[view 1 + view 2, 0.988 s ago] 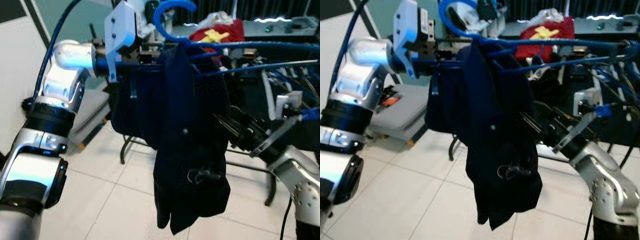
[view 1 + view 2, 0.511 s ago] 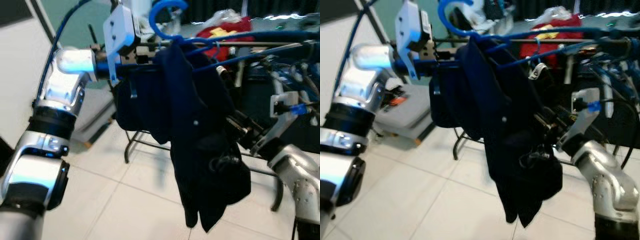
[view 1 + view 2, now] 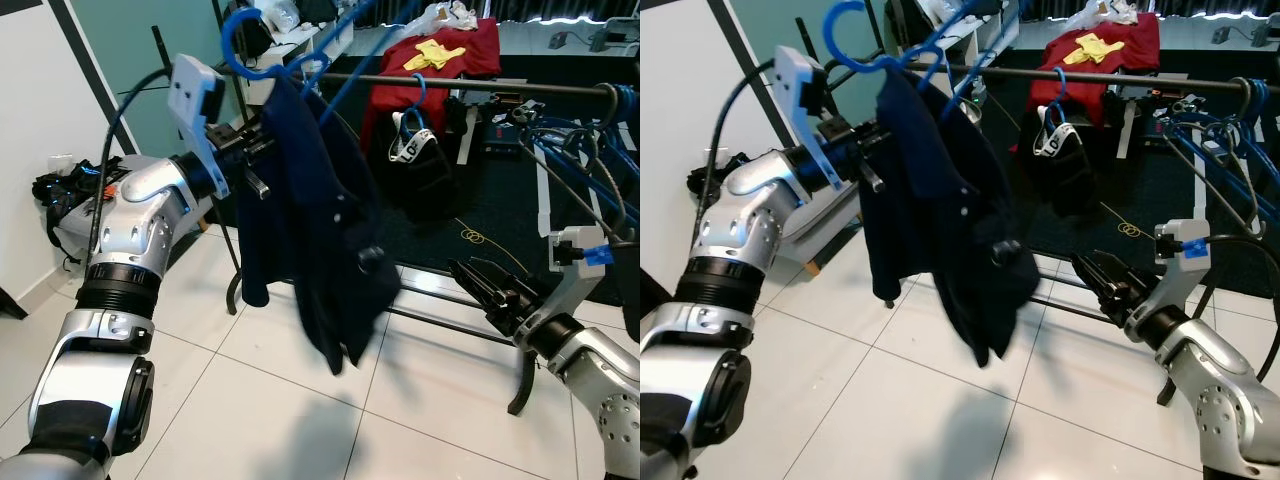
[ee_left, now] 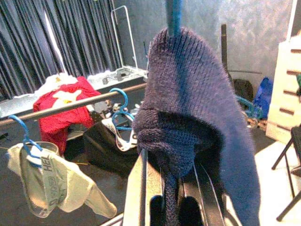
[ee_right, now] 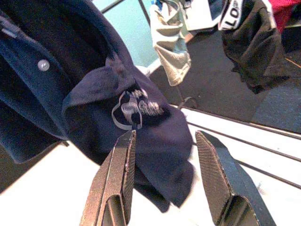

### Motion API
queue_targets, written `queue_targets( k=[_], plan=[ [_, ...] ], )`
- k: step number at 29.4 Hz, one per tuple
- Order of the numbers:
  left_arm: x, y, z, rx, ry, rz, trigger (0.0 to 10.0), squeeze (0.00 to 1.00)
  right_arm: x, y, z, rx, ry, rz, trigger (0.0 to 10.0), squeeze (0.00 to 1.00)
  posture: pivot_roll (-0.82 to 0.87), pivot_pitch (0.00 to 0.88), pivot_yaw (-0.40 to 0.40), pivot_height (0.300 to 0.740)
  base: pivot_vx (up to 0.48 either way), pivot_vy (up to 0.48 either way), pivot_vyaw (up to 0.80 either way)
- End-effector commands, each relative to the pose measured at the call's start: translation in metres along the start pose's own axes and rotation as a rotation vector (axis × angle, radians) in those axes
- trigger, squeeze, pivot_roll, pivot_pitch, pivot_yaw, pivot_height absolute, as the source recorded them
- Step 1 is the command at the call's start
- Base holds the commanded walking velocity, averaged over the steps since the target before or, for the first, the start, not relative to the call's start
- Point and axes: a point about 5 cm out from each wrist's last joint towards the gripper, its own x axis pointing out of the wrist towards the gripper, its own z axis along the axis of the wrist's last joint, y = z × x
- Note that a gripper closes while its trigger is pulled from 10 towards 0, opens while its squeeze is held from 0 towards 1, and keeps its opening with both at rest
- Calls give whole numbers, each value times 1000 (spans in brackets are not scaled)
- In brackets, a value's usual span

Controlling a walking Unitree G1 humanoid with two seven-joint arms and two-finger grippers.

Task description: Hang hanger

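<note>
left gripper (image 3: 262, 150): tips go under the dark top (image 3: 310, 230). Can't tell if it's open or closed.
blue hanger (image 3: 250, 40): hook shows, one arm sticks out of the top.
dark top, left wrist view: fills the middle, bottom cut off by pic edge.
dark top, right wrist view: cut off at the edge; white logo too small to read.
right gripper (image 3: 490, 290): arm cut off at pic corner.
rail (image 3: 480, 86): far end blurry behind blue wires.
white top (image 4: 51, 183): letters on it too small to read fully.
black top (image 3: 420, 160): white band w/ letters, can't read them.
</note>
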Motion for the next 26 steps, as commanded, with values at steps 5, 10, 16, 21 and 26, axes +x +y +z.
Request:
queue_targets(
  k=[5,10,16,21,26],
  plan=[
    [-7,2,-10,6,14,71,10000,0,-1,-4,-2,-2,24,-18,10000,0,-112,1,19,740,0,153,0],
    [-6,-10,-13,36,-10,68,10000,0,-3,-5,-3,7,31,-19,10000,0,-117,4,7,740,141,-357,0],
    [-5,-16,-11,43,-33,69,10000,0,-5,-3,-4,17,34,-13,10000,0,-119,6,0,740,352,-322,0],
    [-5,-11,-7,28,-36,135,10000,0,-6,-8,-3,13,26,-40,10000,0,-119,9,-11,740,209,-196,0],
    [-5,-7,-5,-7,-65,201,10000,0,-5,-15,2,8,10,-87,10000,0,-125,8,-18,740,0,0,0]
  ],
)
